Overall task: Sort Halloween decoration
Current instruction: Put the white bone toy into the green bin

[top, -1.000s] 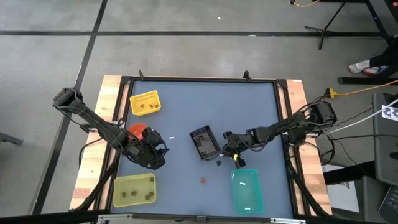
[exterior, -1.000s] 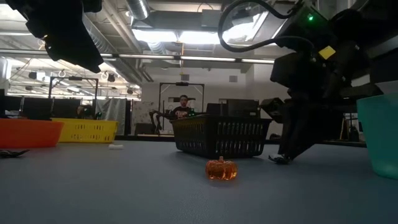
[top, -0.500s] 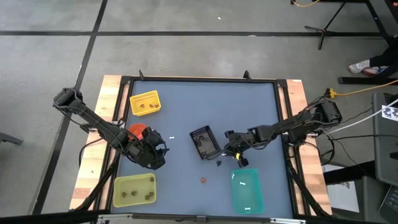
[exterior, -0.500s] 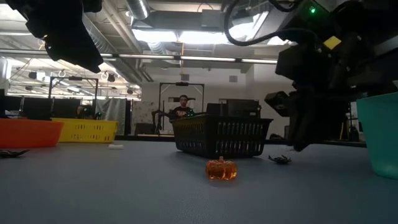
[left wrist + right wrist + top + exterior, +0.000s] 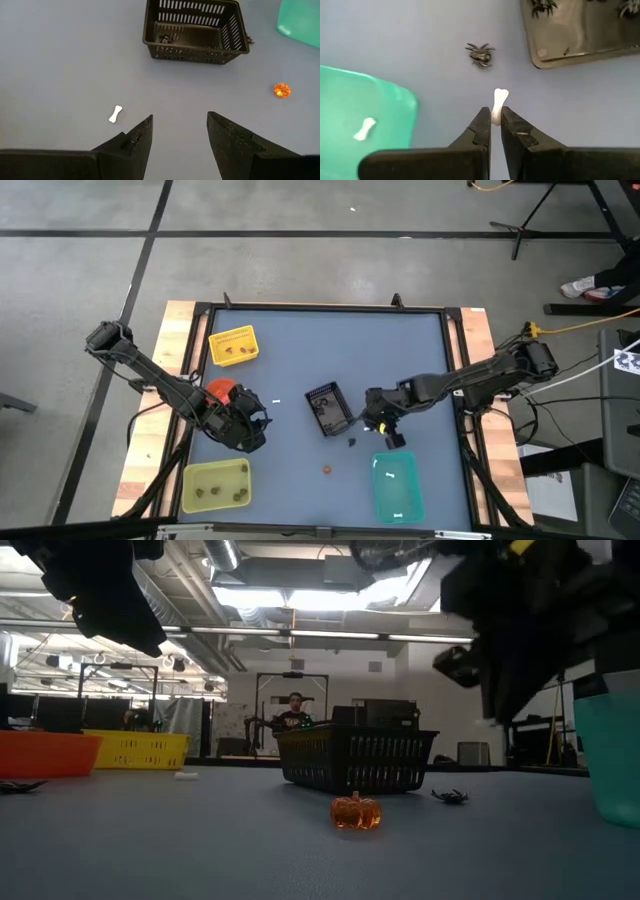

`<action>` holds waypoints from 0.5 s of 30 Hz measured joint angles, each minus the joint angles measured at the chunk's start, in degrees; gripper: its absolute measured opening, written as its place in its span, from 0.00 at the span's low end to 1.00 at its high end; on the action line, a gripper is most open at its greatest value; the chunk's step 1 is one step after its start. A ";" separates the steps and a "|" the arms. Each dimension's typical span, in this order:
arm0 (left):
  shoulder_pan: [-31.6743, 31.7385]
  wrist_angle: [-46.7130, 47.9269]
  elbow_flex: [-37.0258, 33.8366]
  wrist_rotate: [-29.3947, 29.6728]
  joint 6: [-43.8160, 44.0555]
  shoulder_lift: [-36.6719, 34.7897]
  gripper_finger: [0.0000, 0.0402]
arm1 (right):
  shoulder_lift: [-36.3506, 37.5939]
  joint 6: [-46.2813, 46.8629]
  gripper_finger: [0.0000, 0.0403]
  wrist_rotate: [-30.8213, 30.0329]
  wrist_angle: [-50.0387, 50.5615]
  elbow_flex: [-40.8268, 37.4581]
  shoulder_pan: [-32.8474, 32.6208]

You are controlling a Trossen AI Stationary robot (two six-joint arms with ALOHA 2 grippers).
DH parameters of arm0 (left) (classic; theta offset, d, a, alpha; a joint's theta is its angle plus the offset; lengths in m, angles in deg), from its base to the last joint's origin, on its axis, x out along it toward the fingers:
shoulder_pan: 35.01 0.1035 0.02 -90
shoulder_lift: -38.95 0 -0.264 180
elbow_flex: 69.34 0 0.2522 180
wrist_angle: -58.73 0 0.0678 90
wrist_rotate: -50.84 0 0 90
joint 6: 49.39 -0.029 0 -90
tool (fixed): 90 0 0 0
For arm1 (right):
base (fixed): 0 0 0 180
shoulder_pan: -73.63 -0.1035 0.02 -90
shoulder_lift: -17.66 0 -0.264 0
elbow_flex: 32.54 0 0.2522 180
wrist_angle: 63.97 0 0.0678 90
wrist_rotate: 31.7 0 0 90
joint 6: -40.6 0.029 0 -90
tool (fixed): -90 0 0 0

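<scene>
My right gripper is shut on a small white bone and hangs above the table between the black basket and the teal tray. A black spider lies on the table beyond it, and an orange pumpkin sits nearer the front edge. Another white bone lies on the table in front of my left gripper, which is open above the table's left part. The basket holds black spiders. The teal tray holds a white bone. My right gripper pinches the white bone by one end between its two fingertips. The fingers slant down from the table's right side and lie along the bone. The bone sticks out past the fingertips, lifted clear of the table.
A yellow tray, an orange container and a yellow-green tray stand along the left side. A person is in the room far behind the table. Bare blue table lies at the back and in the middle.
My right gripper has risen from the table beside the black spider, staying shut, and has tipped a little. The spider has stayed where it was.
</scene>
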 joint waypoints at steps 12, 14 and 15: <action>0.02 -0.02 0.00 0.00 -0.02 0.00 0.43 | 0.07 11.13 0.06 0.71 3.74 9.66 -13.96; 0.02 -0.02 0.00 0.00 -0.02 0.00 0.43 | 0.09 15.86 0.06 0.72 3.85 9.79 -16.19; 0.01 -0.02 0.00 0.00 -0.02 0.00 0.43 | 0.09 18.46 0.06 0.72 4.16 9.79 -17.28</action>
